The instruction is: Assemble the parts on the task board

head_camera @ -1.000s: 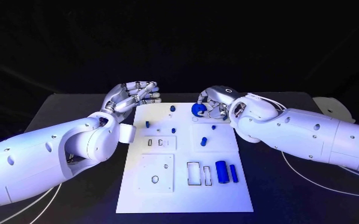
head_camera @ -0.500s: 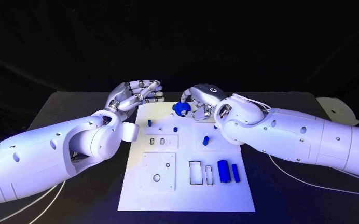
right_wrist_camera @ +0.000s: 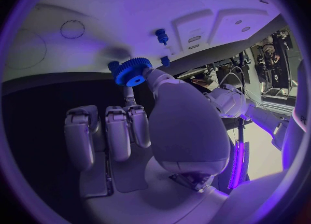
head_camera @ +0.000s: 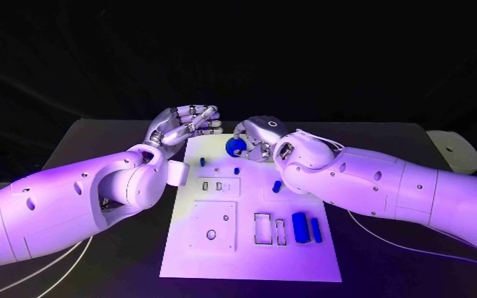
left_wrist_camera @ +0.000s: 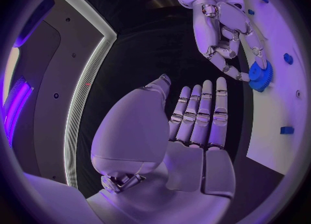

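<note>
The left hand [head_camera: 184, 125], silver and many-fingered, hovers just off the far left corner of the white rectangular task board [head_camera: 298, 260], its fingers held out nearly straight with nothing in them; it touches no part. Next along, at the board's far edge, the right hand [head_camera: 260, 136] pinches a small blue toothed gear [head_camera: 236, 147] between thumb and fingertip, the gear held just above the board near a short blue peg [right_wrist_camera: 160, 36] standing in the plate. By my reading the task is partway: a few small blue pegs already stand upright in the far half of the board, while the gear is not yet seated. Toward the near right, a thick blue cylinder [head_camera: 300, 227] and a thinner blue bar [head_camera: 316, 229] lie flat beside two empty rectangular slots [head_camera: 263, 229], so those look like work left to do, as do the round hole in the near-left panel. Room is tight at the far edge, where the two hands sit close together; the near half of the board and the black table [head_camera: 99, 146] on both sides leave free space.
</note>
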{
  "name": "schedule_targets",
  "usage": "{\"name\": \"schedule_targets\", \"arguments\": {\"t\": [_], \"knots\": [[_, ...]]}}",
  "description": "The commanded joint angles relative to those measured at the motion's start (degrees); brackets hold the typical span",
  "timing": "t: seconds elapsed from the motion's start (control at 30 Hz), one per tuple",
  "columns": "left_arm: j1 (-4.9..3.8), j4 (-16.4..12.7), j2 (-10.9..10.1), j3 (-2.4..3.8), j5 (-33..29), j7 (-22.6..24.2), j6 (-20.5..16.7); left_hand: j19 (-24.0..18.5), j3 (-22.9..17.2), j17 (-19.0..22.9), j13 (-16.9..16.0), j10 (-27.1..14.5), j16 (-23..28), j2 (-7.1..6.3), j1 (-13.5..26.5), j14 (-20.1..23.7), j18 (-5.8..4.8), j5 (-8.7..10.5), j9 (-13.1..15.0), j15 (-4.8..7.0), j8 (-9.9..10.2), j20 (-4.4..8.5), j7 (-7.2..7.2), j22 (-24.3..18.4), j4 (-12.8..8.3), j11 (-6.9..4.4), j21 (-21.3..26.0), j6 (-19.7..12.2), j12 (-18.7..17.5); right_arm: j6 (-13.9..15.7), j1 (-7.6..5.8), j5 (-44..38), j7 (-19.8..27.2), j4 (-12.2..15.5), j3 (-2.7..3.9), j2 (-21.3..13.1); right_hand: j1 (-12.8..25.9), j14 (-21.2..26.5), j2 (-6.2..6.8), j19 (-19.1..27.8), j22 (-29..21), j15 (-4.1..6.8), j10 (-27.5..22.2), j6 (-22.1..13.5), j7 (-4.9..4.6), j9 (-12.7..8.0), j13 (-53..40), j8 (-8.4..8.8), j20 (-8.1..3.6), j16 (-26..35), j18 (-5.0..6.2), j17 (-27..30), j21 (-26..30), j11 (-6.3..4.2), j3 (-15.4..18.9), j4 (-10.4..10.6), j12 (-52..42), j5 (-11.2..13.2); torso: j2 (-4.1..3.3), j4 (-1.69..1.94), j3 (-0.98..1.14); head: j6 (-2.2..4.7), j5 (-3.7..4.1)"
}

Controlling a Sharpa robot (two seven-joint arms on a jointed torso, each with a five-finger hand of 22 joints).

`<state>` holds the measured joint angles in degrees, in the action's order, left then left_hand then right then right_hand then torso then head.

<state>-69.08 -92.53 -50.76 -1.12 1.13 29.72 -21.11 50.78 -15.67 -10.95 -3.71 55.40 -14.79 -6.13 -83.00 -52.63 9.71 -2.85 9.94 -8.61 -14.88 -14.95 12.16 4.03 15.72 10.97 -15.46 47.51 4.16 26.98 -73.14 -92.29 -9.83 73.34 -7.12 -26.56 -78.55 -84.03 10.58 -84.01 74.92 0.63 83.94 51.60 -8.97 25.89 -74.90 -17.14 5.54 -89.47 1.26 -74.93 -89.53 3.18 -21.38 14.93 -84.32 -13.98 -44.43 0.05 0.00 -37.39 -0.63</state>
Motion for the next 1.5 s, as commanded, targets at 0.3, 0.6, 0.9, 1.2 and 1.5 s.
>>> {"name": "schedule_targets", "arguments": {"t": [0.3, 0.6, 0.9, 1.2, 1.5], "knots": [[-0.06, 0.0, 0.2, 0.06, -0.2, 0.6, -0.1, 0.2, -0.2, -0.1, 0.0, 0.0, 0.4, 0.22, 0.1, -0.1, 0.77, -0.13, -0.1, -0.4, 0.2, -0.12, 1.9, -0.1, 0.2, 0.34, 0.3, 0.1, -0.3, -0.4, 0.71, -1.6, -0.3, -2.2, -0.32, 1.9, 0.2, -5.8, 0.17, -5.8, 14.8, 0.41, 1.5, 1.5, 1.41, 0.5, -10.1, -0.01, -0.46, -0.3, -1.18, -14.4, -0.2, -0.27, -0.7, -0.2, 0.0, 0.4, 0.03, -0.27, 0.1, -0.15, -0.44], [-0.07, 0.0, 0.3, 0.06, -0.2, 0.5, 0.0, 0.1, -0.2, -0.1, 0.0, 0.1, 0.5, 0.22, 0.1, 0.0, 0.77, -0.13, -0.1, -0.41, 0.3, -0.14, 1.9, -0.1, 0.2, 0.34, 0.4, 0.1, -0.3, -1.4, 0.94, -1.9, -0.5, -4.5, -0.52, 3.4, 0.3, -5.8, 0.23, -5.8, 14.8, 0.39, 1.3, 1.5, 1.37, 0.5, -9.9, 0.04, -0.45, -0.3, -1.18, -14.3, -0.2, -0.24, -0.8, -0.2, 0.2, 0.7, 0.05, -0.22, 0.09, -0.19, -0.41], [-0.07, 0.0, 0.4, 0.06, -0.2, 0.4, 0.1, 0.1, -0.2, -0.1, 0.0, 0.1, 0.5, 0.22, 0.1, 0.0, 0.77, -0.13, -0.1, -0.41, 0.3, -0.14, 1.9, -0.1, 0.2, 0.34, 0.4, 0.1, -0.3, -1.3, 1.16, -2.2, -0.5, -5.2, -0.58, 4.2, 0.7, -5.8, 0.4, -5.8, 14.8, 0.32, 1.2, 1.3, 1.26, 0.5, -9.8, 0.18, -0.41, -0.3, -1.17, -14.3, -0.2, -0.14, -0.9, -0.2, 0.4, 1.3, 0.02, -0.28, 0.09, -0.11, -0.49], [-0.07, -0.1, 0.3, 0.06, -0.2, 0.2, 0.2, 0.1, -0.2, -0.1, 0.0, 0.0, 0.5, 0.21, 0.2, 0.0, 0.77, -0.12, -0.1, -0.42, 0.3, -0.15, 1.9, -0.1, 0.2, 0.35, 0.4, 0.1, -0.3, -1.5, 1.26, -2.1, -0.3, -5.2, -0.59, 4.4, 1.2, -5.8, 0.59, -5.8, 14.7, 0.24, 1.2, 1.1, 1.16, 0.5, -9.8, 0.35, -0.35, -0.3, -1.16, -14.3, -0.2, -0.05, -1.0, -0.2, 0.4, 2.1, 0.02, -0.3, 0.12, -0.03, -0.39], [-0.08, -0.1, 0.2, 0.06, -0.2, 0.0, 0.2, 0.1, -0.2, -0.1, 0.0, 0.0, 0.5, 0.19, 0.2, 0.0, 0.77, -0.13, -0.1, -0.43, 0.3, -0.17, 1.91, -0.1, 0.2, 0.37, 0.4, 0.1, -0.4, -1.2, 1.32, -2.1, -0.5, -5.2, -0.59, 4.3, 1.3, -5.8, 0.65, -5.8, 14.7, 0.22, 1.1, 1.1, 1.14, 0.4, -9.8, 0.4, -0.33, -0.3, -1.16, -14.2, -0.2, -0.03, -1.0, -0.2, 0.4, 2.2, -0.01, -0.26, 0.19, -0.15, -0.68]]}}
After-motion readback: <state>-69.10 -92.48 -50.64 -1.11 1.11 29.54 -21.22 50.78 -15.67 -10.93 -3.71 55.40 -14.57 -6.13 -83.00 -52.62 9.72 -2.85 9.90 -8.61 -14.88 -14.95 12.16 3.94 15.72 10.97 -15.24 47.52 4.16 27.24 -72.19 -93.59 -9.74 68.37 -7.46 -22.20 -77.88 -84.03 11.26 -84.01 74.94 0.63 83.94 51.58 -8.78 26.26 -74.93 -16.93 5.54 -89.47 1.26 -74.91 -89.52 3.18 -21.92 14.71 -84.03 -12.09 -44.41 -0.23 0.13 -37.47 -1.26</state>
